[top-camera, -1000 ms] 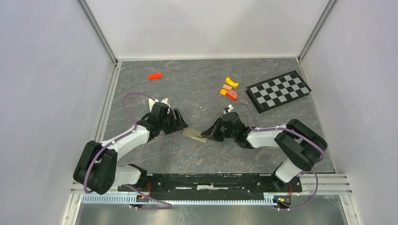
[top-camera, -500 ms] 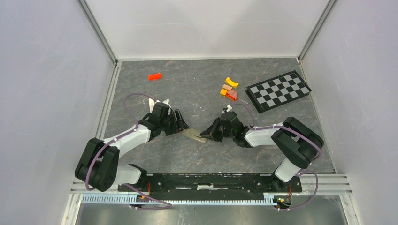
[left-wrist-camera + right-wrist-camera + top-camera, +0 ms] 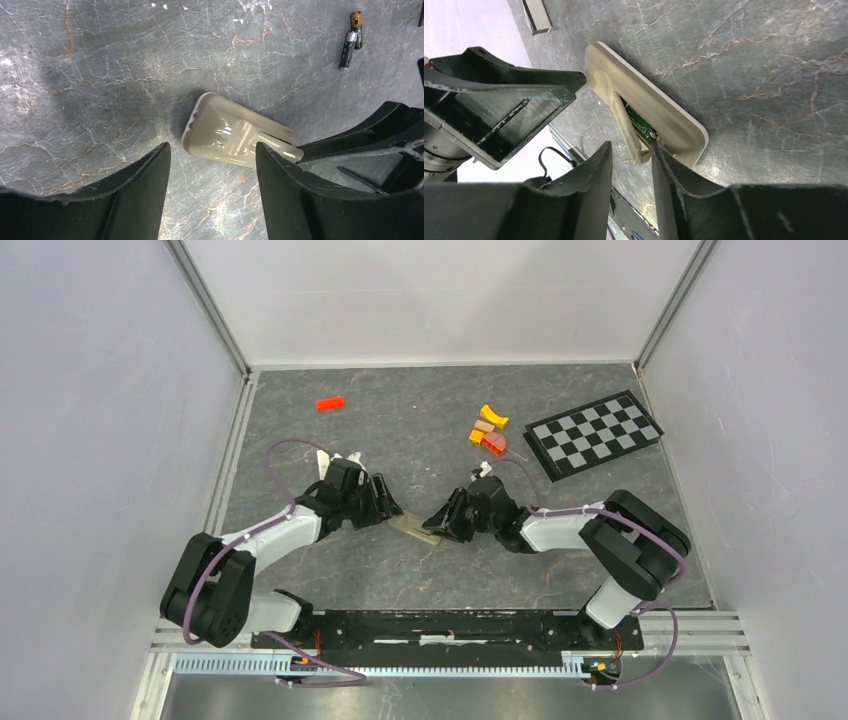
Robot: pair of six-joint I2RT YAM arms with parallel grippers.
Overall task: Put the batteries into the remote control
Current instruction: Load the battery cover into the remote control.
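Observation:
The remote control [image 3: 412, 526] lies back up on the table between both grippers, its battery recess open. In the right wrist view a green-labelled battery [image 3: 642, 126] sits inside the recess of the remote [image 3: 669, 116]. My right gripper [image 3: 631, 146] is open by a narrow gap at the recess's edge, its right finger [image 3: 663, 159] touching the remote beside that battery. My left gripper [image 3: 212, 150] stands wide open at the other end of the remote [image 3: 227, 132], holding nothing. Two loose batteries [image 3: 348, 46] lie on the table further off.
A checkerboard plate [image 3: 594, 433] lies at the back right, with yellow and orange blocks [image 3: 488, 428] next to it. Another orange block [image 3: 330, 402] sits at the back left. A white bar [image 3: 536, 15] lies behind my left gripper [image 3: 388, 502].
My right gripper's jaws have come apart from shut, with the battery lying in the recess. Both arms have barely shifted, and the remote stays in place.

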